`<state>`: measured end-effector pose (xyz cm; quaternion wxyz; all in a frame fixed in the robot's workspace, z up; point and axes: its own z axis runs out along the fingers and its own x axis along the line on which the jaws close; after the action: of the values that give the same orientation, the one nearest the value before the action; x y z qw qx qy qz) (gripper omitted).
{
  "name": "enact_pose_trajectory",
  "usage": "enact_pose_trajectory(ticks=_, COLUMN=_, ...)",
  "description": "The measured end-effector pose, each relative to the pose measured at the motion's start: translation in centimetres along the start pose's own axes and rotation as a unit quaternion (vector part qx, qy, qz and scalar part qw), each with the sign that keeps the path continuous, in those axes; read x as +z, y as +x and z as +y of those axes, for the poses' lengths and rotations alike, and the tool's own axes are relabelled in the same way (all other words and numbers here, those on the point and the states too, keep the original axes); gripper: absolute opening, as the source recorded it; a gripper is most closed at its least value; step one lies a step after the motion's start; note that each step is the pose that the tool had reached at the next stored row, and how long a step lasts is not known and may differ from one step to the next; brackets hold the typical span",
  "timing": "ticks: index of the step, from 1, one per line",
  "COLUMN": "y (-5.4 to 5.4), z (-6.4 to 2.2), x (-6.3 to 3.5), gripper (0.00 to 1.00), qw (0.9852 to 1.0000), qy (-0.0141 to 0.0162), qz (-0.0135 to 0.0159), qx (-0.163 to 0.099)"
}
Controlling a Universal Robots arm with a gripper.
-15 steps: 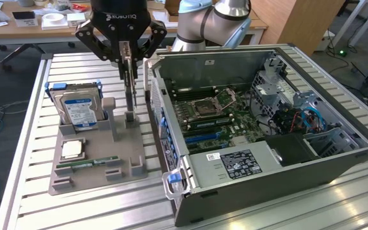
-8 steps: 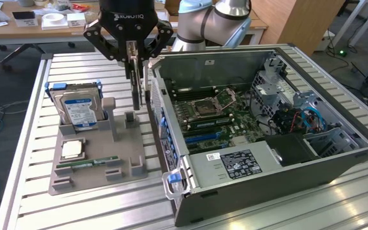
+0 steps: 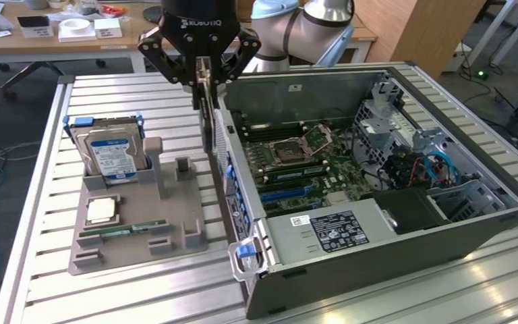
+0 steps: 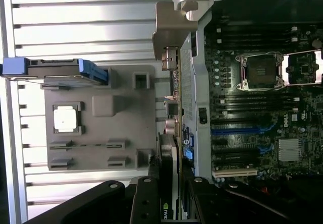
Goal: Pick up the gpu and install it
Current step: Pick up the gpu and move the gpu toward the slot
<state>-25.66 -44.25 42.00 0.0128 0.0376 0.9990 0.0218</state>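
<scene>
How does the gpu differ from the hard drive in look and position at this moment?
The gpu is a thin dark card seen edge-on; the hard drive is a boxy silver unit with a blue-white label. The gpu hangs gripped in the end effector beside the open computer case; the hard drive stands in the grey holder. Both are upright on edge.
</scene>
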Motion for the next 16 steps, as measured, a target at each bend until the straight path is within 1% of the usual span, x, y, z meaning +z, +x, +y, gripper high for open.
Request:
enact_pose_trajectory(ticks=7, y=-1.9, z=0.17, x=0.05, gripper=0.27, qw=1.0000, qy=0.0000, qz=0.0000, qx=0.000)
enact_pose_trajectory(ticks=16, y=-4.8, z=0.44, x=0.14, gripper=0.27, qw=1.0000, qy=0.0000, qz=0.0000, qx=0.000)
